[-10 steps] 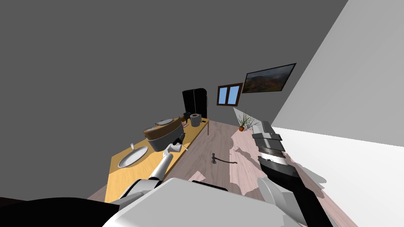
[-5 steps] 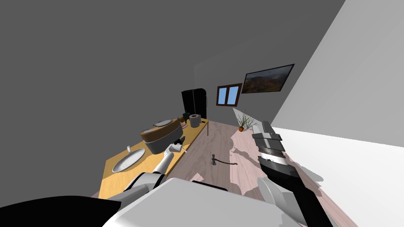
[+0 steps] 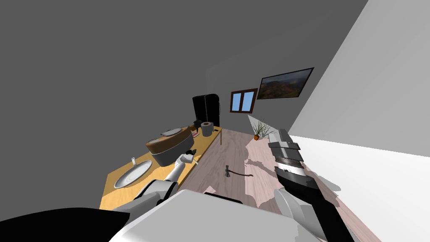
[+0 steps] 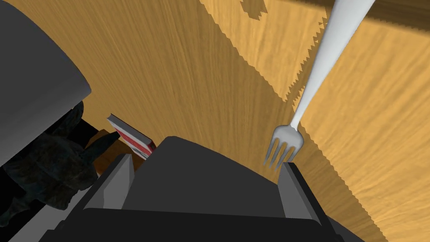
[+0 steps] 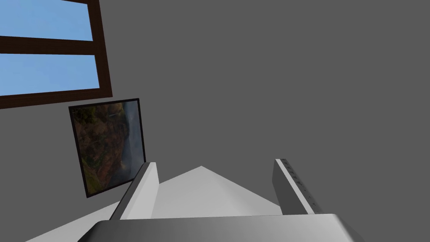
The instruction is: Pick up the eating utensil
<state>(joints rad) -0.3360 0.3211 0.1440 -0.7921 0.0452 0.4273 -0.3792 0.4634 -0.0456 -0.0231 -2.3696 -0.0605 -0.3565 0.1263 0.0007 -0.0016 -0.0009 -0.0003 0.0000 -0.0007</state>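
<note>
Silver-grey and stiff, the fork (image 4: 319, 71) looks light, thin and slippery, lying flat on the wooden table (image 4: 189, 63); the narrow neck behind the tines seems the best hold. Its tines lie just beside one finger of the left gripper (image 4: 206, 161), which stands wide and empty, the handle running away from it; the right gripper (image 5: 214, 164), raised aside, is wide too

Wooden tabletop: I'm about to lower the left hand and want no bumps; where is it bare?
The tabletop is bare between the fork and the grey container, and again beyond the fork. It is crowded at the container's foot: a red book and a black object.
</note>
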